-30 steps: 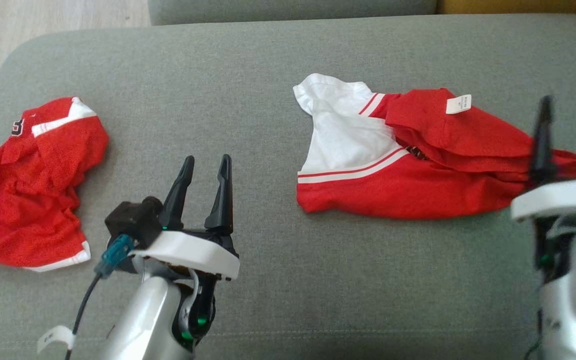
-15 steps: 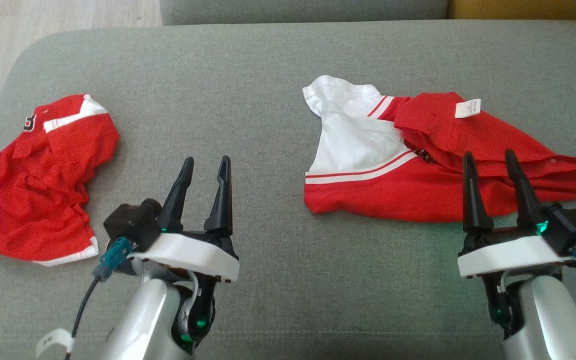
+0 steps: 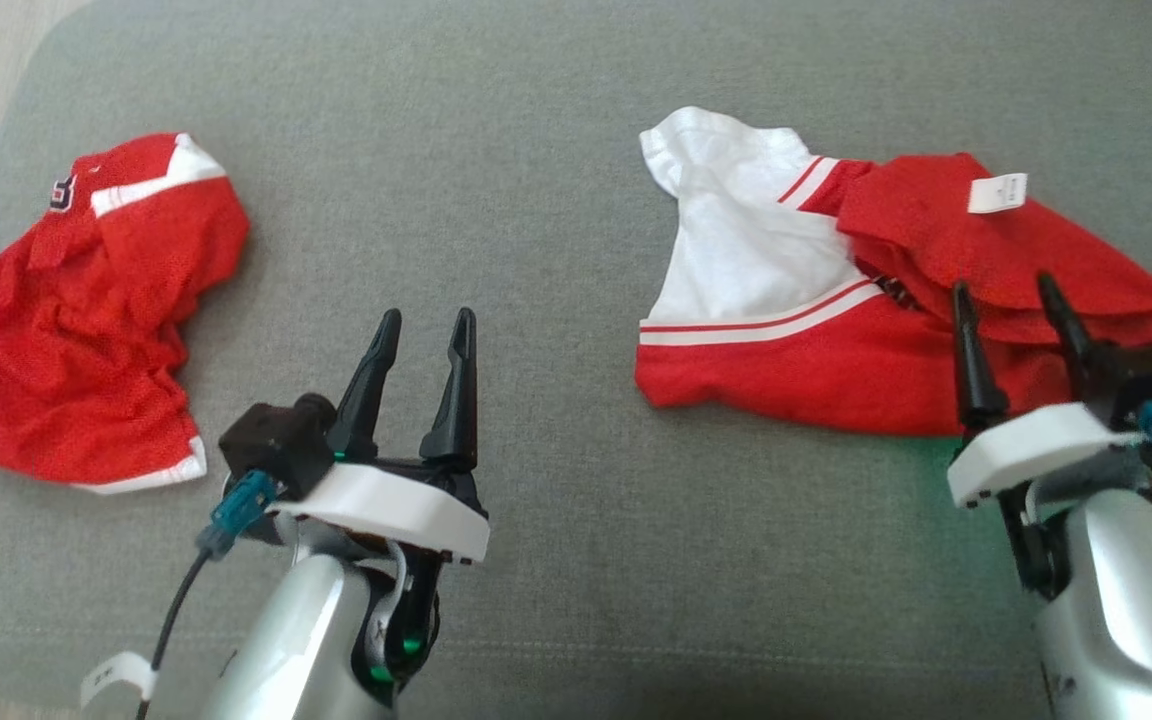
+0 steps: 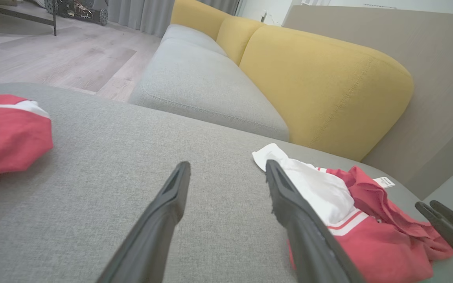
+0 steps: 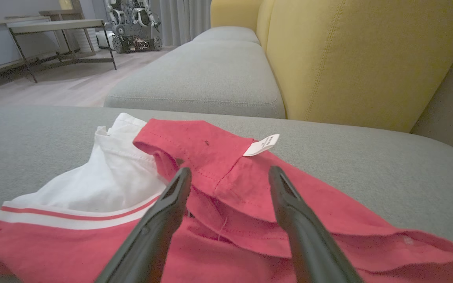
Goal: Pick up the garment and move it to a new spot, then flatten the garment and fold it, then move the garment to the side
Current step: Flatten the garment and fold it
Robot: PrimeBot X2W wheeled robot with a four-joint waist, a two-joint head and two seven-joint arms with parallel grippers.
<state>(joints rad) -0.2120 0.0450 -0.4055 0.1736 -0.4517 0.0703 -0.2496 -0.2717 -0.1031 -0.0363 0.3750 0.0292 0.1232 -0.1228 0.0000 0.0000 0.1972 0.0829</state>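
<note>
I've brought my right gripper [image 3: 1002, 286] in over the red-and-white garment [image 3: 766, 300] lying right of centre on the grey cushion [image 3: 556, 200]; it and the left gripper [image 3: 428, 316] are released, so pickup comes next

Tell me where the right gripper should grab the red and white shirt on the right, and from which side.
Probably the folded-over red flap of the shirt, near its white tag. Come from the robot's near side with the open right gripper, which points there: the flap's hemmed edge lies loose atop the lower layer, offering a pinchable lip.
</note>
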